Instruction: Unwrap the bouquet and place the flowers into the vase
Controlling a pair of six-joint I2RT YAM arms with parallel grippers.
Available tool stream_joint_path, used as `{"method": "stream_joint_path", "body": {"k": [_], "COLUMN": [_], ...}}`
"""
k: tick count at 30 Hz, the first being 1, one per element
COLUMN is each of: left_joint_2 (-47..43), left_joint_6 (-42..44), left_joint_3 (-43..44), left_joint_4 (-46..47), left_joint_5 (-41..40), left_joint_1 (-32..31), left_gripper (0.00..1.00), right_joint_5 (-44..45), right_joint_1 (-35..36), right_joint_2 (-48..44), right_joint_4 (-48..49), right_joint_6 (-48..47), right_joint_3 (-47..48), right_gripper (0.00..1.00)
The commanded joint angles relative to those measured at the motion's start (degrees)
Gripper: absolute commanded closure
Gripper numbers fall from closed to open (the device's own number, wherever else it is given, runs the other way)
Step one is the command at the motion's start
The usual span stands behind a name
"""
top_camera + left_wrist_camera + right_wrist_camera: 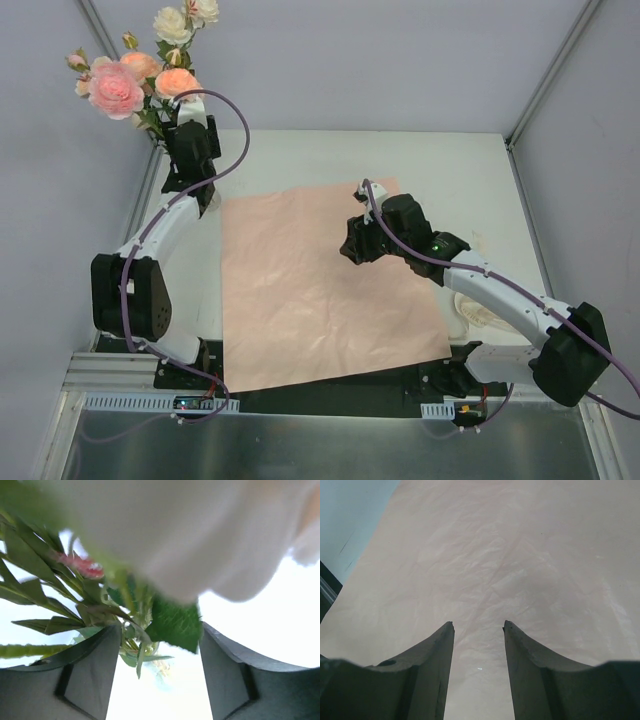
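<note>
The flowers [118, 90] had their green stems and leaves passing between the fingers of the left gripper [160, 628], whose jaws stood spread wide apart. In the left wrist view the stems ran close to the finger [85, 675] on the left of that view. A broad leaf came close to the tip of the other finger, yet nothing was pinched. A pale, blurred bloom filled the top of that view.

From above, the gripper sat just below the blooms at the far left corner of the table [460, 170]. The pink, peach and cream heads rose upright above it against the grey wall. The lower stems went down behind the gripper's black body, so only the lower part of the clear glass vase they stood in could be seen. The left arm reached up from its base along the left edge of the table.

The right gripper [478, 627] hung over the pink paper sheet [320, 290] with its jaws parted and nothing between them; only creased paper showed in the gap. The sheet lay spread flat in the middle of the table, apart from the flowers, its near edge reaching the arms' bases. A cream-coloured heap [478, 310] lay beside the sheet's right edge, partly hidden by the right arm.
</note>
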Motion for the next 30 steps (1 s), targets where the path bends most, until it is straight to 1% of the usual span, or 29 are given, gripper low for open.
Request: {"method": "stream_joint_path", "body": {"k": [1, 2, 3, 6, 7, 13, 17, 20, 21, 22, 24, 25, 29, 30], "left_joint_2": [-5.95, -6.48, -7.09, -9.82, -11.22, -16.93, -21.24, -24.67, -25.55, -27.3, -30.28, -31.26, -36.09, -37.93], "left_joint_6": [-3.14, -3.41, -3.85, -4.91, -6.47, -9.38, -12.37, -15.18, -15.89, -17.2, -18.35, -19.4, -22.65, -23.79], "left_joint_3": [-1.22, -1.4, -1.66, -2.71, -3.07, -4.04, -6.05, -6.76, -6.94, -7.11, -8.17, -8.6, -10.45, -10.72], "left_joint_4": [-1.63, -2.26, -3.13, -5.6, -6.21, -10.08, -12.19, -14.47, -15.87, -16.41, -16.94, -17.2, -18.52, -18.52], "left_joint_5": [2.33, 3.3, 4.18, 7.44, 9.01, 12.27, 16.58, 21.58, 25.25, 27.11, 31.5, 34.92, 41.62, 42.77], "left_joint_1": [0.31, 0.31, 0.31, 0.31, 0.31, 0.31, 0.31, 0.31, 0.31, 0.31, 0.31, 0.31, 0.22, 0.31], "left_gripper": [0.33, 0.3, 0.24, 0.16, 0.15, 0.09, 0.07, 0.07, 0.07, 0.06, 0.06, 0.06, 0.06, 0.06], "right_joint_5": [-0.96, -0.96, -1.13, -1.22, -1.14, -1.14, -0.17, 1.93, 2.81, 4.04, 7.73, 10.79, 16.43, 17.49], "right_joint_1": [-0.16, -0.08, -0.16, -0.08, -0.08, -0.08, -0.08, -0.08, -0.08, -0.08, -0.08, -0.16, -0.25, -0.16], "right_joint_2": [0.63, 0.63, 0.72, 0.89, 0.98, 1.07, 1.25, 0.55, -0.41, -1.03, -3.31, -4.11, -7.97, -9.64], "right_joint_4": [0.88, 0.97, 0.97, 0.97, 0.97, 0.79, -0.26, -2.02, -3.07, -3.69, -5.79, -6.58, -10.8, -12.38], "right_joint_6": [0.9, 0.98, 1.07, 1.16, 1.25, 1.51, 1.95, 1.95, 1.86, 1.86, 1.69, 1.6, 1.07, 1.07], "right_joint_3": [2.41, 2.41, 2.49, 2.49, 2.49, 2.58, 3.02, 3.46, 3.55, 3.55, 3.37, 3.29, 3.29, 3.29], "right_gripper": [0.53, 0.53, 0.53, 0.53, 0.53, 0.52, 0.52, 0.5, 0.46, 0.44, 0.39, 0.37, 0.3, 0.26]}}
